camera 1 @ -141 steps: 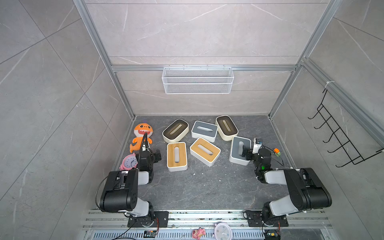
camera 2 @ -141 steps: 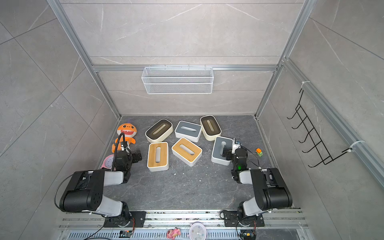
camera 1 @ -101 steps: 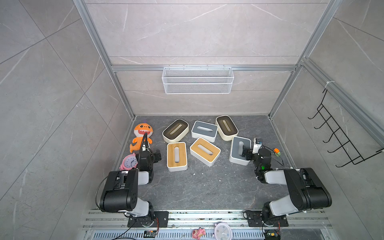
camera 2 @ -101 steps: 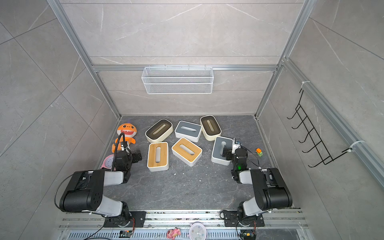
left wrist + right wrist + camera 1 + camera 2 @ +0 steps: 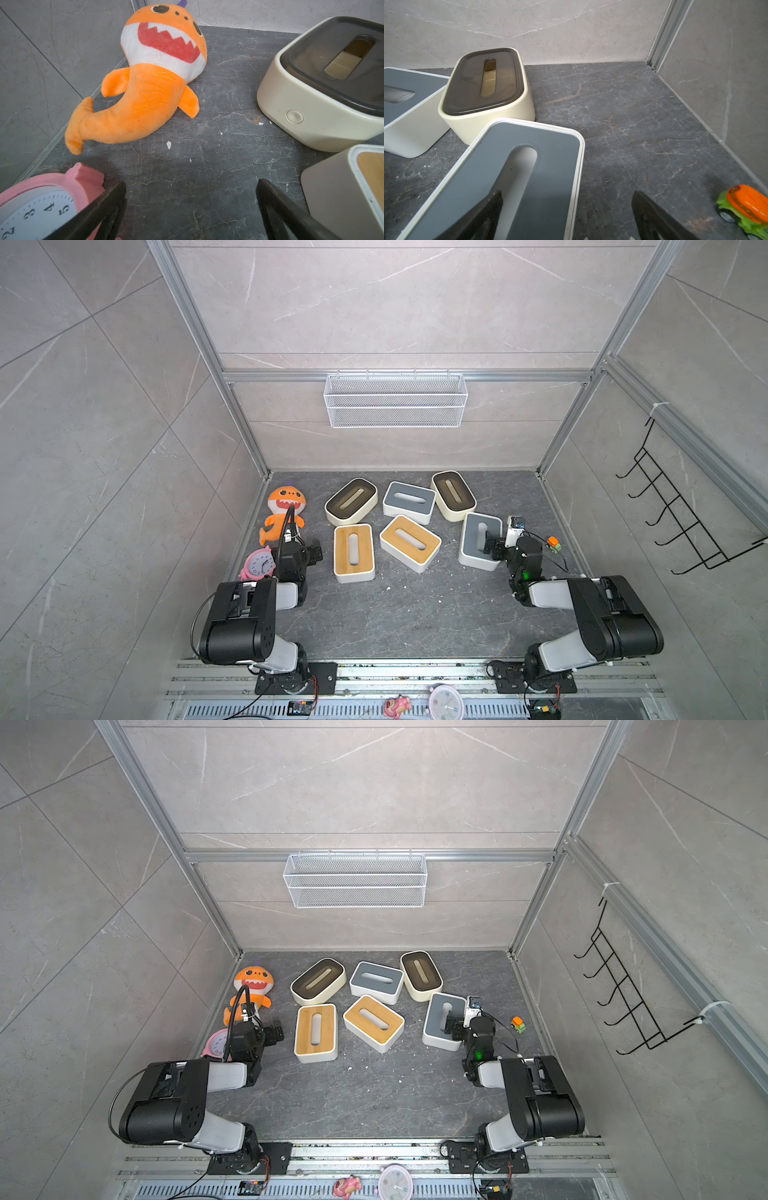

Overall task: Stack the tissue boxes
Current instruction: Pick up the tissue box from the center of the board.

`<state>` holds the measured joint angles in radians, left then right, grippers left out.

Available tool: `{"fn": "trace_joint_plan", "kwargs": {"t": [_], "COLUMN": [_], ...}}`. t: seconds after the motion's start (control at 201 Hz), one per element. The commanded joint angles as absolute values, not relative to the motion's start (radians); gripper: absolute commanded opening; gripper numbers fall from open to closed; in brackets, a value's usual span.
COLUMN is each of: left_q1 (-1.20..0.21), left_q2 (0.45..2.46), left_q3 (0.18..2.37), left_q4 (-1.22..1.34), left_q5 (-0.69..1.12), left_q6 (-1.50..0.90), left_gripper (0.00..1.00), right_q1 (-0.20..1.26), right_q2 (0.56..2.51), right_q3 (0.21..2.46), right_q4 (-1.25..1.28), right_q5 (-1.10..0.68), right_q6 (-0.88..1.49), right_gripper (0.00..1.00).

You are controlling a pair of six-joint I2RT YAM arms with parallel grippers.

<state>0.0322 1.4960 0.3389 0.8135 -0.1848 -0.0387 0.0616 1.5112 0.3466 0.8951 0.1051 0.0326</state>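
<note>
Reading left gripper (image 5: pixel 191 184) as spread wide, nothing between the fingers, low over bare floor between pink clock (image 5: pixel 39 205) and straight wood-lid box (image 5: pixel 353 551). Reading right gripper (image 5: pixel 566 194) as equally wide and empty, straddling the outer long wall of grey-lid box at 3 (image 5: pixel 473 531), one finger over the lid and one outside. Can't tell whether it touches.

Progress, judged: zero. Counting six tissue boxes (image 5: pixel 374 1019), all single-level on the floor, none on another. Taking skewed wood-lid box (image 5: pixel 409 541) as clock hub, 12 toward the back wall:
- straight wood-lid box at 9
- dark-lid box at 11 (image 5: pixel 351 499)
- grey-lid box at 12 (image 5: pixel 409 498)
- dark-lid box at 1 (image 5: pixel 453 493)
- grey-lid box at 3

Seeing tight gaps all round, tightest between 12 and 1. Left to do: every lift, every placement. Expecting poor footing on the rounded dark lids, so would keep those for the top.

Room, big to small:
- grey marble-look tile walls (image 5: pixel 395 302), held in aluminium frame (image 5: pixel 407 376)
- dark veined stone floor (image 5: pixel 399 614), flat, matte
- white wire basket (image 5: pixel 395 418) hung on the back wall at 12
- black hook rack (image 5: pixel 685 522) on the side wall at 3
- orange shark plush (image 5: pixel 284 506) at 10, hard by the wall
- pink clock at 8
- toy car (image 5: pixel 553 544) at 3, just past the right gripper
- white crumbs (image 5: pixel 388 588) scattered at 6
</note>
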Motion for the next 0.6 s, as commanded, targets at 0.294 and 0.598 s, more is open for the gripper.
{"fn": "trace_joint_plan", "kwargs": {"t": [0.294, 0.598], "left_q1": [0.02, 0.001], "left_q2": [1.298, 1.218], "left_q3": [0.418, 0.837], "left_q4": [0.556, -0.324], "left_q5": [-0.38, -0.299], "left_q6": [-0.129, -0.431], "left_gripper": [0.99, 0.87], "right_q1": [0.063, 0.181], "right_q2": [1.298, 1.298], "right_q3": [0.345, 0.81], "right_q4": [0.733, -0.097], "right_q5": [0.212, 0.112], "right_q6": [0.074, 0.16], "right_gripper": [0.99, 0.99]}}
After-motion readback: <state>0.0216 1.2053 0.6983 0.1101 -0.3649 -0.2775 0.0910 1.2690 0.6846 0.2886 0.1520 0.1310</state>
